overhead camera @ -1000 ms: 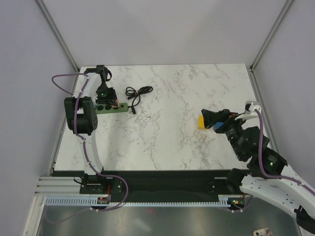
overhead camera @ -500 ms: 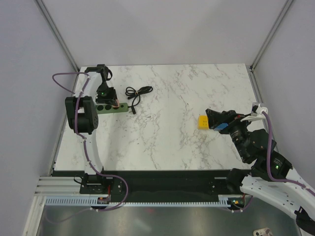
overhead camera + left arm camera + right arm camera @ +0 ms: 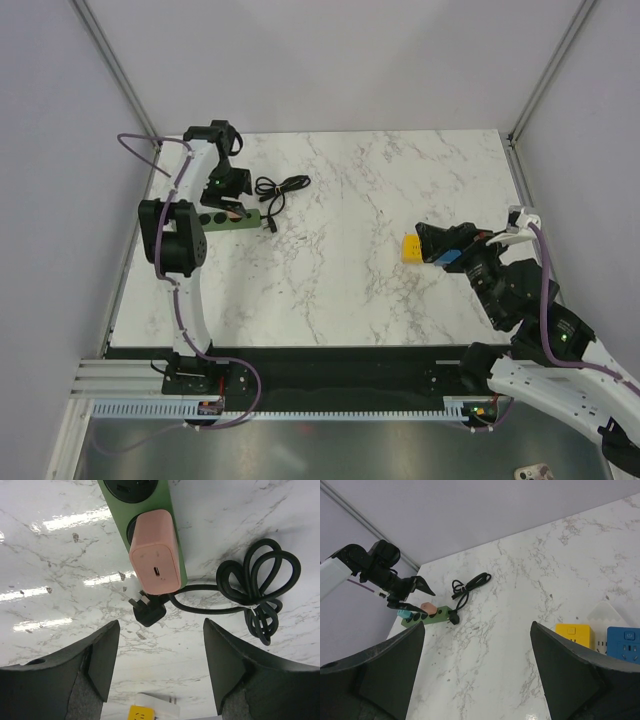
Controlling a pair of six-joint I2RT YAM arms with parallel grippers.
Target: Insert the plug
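Plug (image 3: 405, 613), small and teal, is seen only in the right wrist view, at the left of the frame, at the far left end of the green power strip (image 3: 162, 500). Whether it is fully seated in a socket cannot be told at that size. In the left wrist view it is not shown at all. That view is filled instead by a pink adapter (image 3: 154, 552), seated in the last socket beside the strip's end, with an empty socket above it at the top edge of the frame.

The strip's long axis is laid from the upper left of the left wrist view down towards its centre, so the plug is judged to lie beyond the top edge, along that axis. The left gripper (image 3: 161, 645) is held above the strip and is much the nearer; the right gripper (image 3: 477, 630) is kept well apart, at the right of the top view, near a yellow block (image 3: 574, 635) and a blue block (image 3: 623, 642).

The left jaws are parted wide, with nothing grasped or touched; the pink adapter is framed between them but lies below. The right jaws are likewise spread wide and empty. A coiled black cable (image 3: 260, 595) lies just right of the strip.
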